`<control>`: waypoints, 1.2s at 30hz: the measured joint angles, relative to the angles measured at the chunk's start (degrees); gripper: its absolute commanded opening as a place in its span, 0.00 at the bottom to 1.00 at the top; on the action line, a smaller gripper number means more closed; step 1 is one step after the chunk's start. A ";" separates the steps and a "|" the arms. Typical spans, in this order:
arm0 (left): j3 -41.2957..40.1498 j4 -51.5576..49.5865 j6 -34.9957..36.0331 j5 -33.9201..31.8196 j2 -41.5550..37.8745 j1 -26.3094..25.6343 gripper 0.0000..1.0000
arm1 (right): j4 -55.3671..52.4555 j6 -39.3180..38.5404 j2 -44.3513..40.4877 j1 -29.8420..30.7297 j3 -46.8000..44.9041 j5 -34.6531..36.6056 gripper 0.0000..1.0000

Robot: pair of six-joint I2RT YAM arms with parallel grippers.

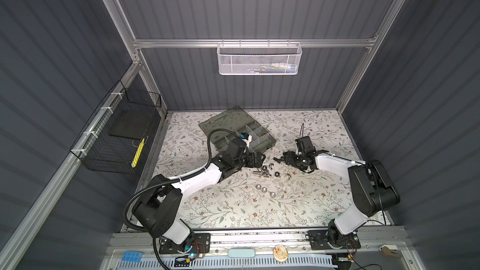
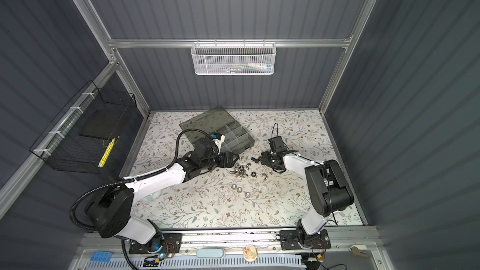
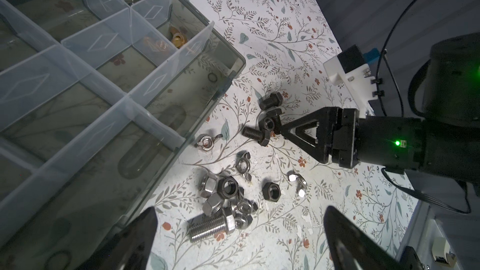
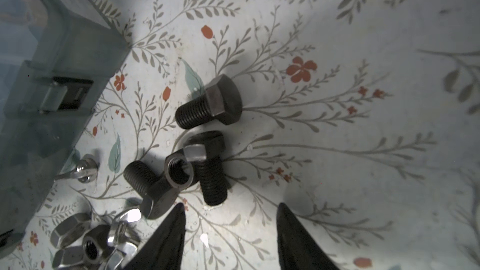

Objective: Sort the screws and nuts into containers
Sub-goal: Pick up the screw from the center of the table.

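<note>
My right gripper point(image 4: 230, 207) stands partly apart, clasping nothing. The threaded end of a short black steel hex-head bolt point(image 4: 211, 177) lies just ahead of the gap on the floral tabletop point(image 4: 363, 35), with a black hex nut point(image 4: 179, 170) leaning on it. I judge the bolt dense, rigid and apt to roll, so I would grip across its threaded shank. The grey-green compartment case point(image 4: 59, 48) sits nearby. My left gripper point(image 3: 240, 215) gapes wide and empty near the silver nuts point(image 3: 207, 189).
</note>
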 measured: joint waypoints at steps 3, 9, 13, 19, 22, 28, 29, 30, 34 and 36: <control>0.00 -0.02 -0.02 0.02 0.00 0.00 1.00 | -0.11 -0.33 1.99 0.00 1.68 0.44 0.48; 0.00 -0.02 0.00 0.02 0.00 0.00 1.00 | -0.15 -0.96 4.68 0.00 3.72 1.03 0.34; 0.00 -0.07 0.02 0.00 0.00 -0.02 1.00 | -0.11 -1.40 5.57 0.00 4.72 1.05 0.26; 0.00 -0.22 0.02 0.00 0.00 -0.07 1.00 | 0.20 -1.79 5.75 0.00 4.76 1.01 0.15; 0.02 -0.55 0.02 -0.02 0.04 -0.07 1.00 | 0.33 -1.81 5.64 0.00 4.66 0.96 0.14; 1.14 -1.70 0.11 -0.35 0.59 -0.07 1.00 | 0.11 -1.88 2.23 0.00 3.43 0.11 0.12; 1.51 -2.05 0.24 -0.52 0.68 -0.07 1.00 | 0.02 -1.88 1.38 0.00 3.43 -0.11 0.12; 1.95 -2.47 0.31 -0.70 0.76 -0.07 1.00 | 0.02 -1.90 0.20 0.00 3.43 -0.46 0.12; 3.63 -3.61 1.07 -1.57 0.79 -0.07 1.00 | -0.09 -1.84 -2.97 0.00 3.74 -1.90 0.12; 4.44 -4.48 1.66 -2.49 0.79 -0.07 1.00 | -0.22 -1.62 -3.80 0.04 4.39 -3.13 0.12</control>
